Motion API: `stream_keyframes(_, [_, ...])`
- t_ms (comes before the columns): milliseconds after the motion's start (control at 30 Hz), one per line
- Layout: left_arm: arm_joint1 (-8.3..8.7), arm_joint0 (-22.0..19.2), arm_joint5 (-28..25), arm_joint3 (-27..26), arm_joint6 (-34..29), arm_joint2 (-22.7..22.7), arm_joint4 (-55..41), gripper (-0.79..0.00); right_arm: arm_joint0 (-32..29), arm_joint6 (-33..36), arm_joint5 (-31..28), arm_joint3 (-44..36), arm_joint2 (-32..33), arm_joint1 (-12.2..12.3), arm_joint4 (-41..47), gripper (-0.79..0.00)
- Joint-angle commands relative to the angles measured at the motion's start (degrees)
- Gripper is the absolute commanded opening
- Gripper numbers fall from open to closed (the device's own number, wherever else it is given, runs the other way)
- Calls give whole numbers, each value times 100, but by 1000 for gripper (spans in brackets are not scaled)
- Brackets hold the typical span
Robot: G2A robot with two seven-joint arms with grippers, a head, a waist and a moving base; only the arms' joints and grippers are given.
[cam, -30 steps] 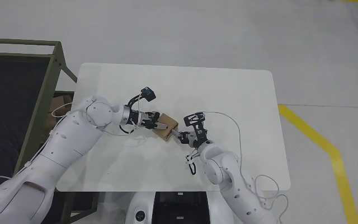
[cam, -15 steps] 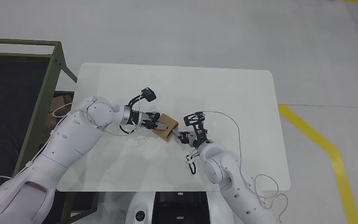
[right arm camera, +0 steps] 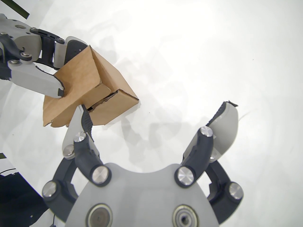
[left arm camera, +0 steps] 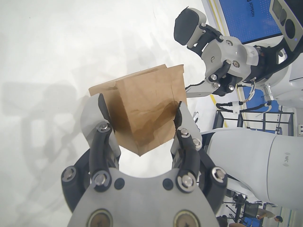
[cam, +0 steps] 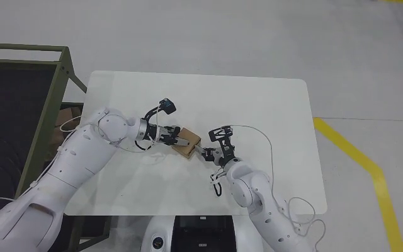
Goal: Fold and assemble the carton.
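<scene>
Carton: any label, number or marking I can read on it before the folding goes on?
None. The carton, gripped by the left hand, is plain brown card on every face in view: no word, label, number or sign on it.

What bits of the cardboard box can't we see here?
- Inside of the carton: right wrist view, closed flaps leave only a dark slit.
- Its underside: every view, turned toward the table.
- Its flaps: top view, too small, with the left gripper and right gripper at its ends.
</scene>
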Motion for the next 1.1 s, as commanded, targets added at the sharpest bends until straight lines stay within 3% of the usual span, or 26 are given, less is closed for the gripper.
stream_keyframes(0, [-5,0,-3,5,-6,-5,4,-249,1,0,-2,3,0,0,-1,0])
stream_keyframes(733, [-72,-11,-24,117,-56,-10,-5,-274,77,61,23,123,-27,-18,28,0])
stream_keyframes(1067, [-92,0,-35,144,-59,-32,6,-274,76,31,194,97,171,-30,441,0])
